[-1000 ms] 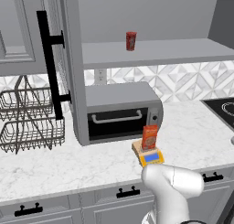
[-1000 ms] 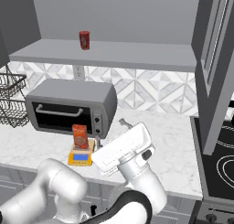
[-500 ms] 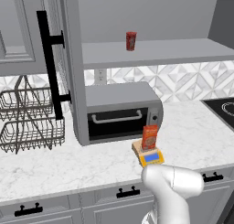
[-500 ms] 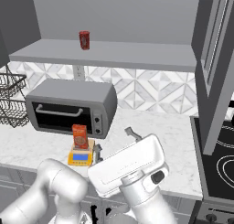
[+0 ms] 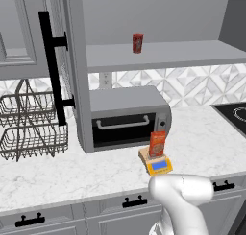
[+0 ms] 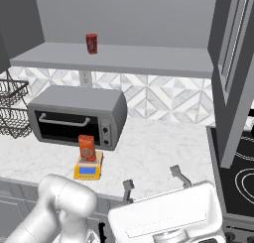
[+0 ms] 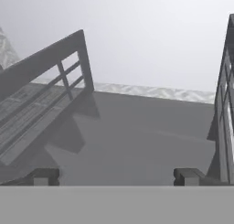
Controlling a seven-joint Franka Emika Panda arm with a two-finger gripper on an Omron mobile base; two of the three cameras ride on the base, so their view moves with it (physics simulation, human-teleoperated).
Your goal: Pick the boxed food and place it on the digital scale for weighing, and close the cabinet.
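**Hand swung low and right; box resting on scale**

Since the earlier frame the white hand has dropped toward the right base view's bottom edge, its jaws (image 6: 152, 177) released and spread wide, grasping nothing. The small upright orange-red cardboard box (image 5: 157, 143) stands on the flat yellow-orange digital scale (image 5: 156, 163), on the white marble surface (image 5: 72, 176) before the grey toaster oven (image 5: 126, 117). The grey wall cabinet door (image 5: 73, 66) stands open; a red can (image 5: 138, 42) sits on its shelf.

A: The box (image 5: 157, 143) is orange-red; the scale (image 5: 156, 162) is yellow-orange with a blue display.

B: And the cabinet (image 5: 72, 71)?

A: Grey, with a black bar handle (image 5: 52, 68). The can (image 5: 138, 42) is red, the oven (image 5: 126, 117) grey.

B: Counter?

A: White marble (image 5: 72, 179), grey-veined. The backsplash (image 5: 192, 88) has a white-grey diamond pattern.
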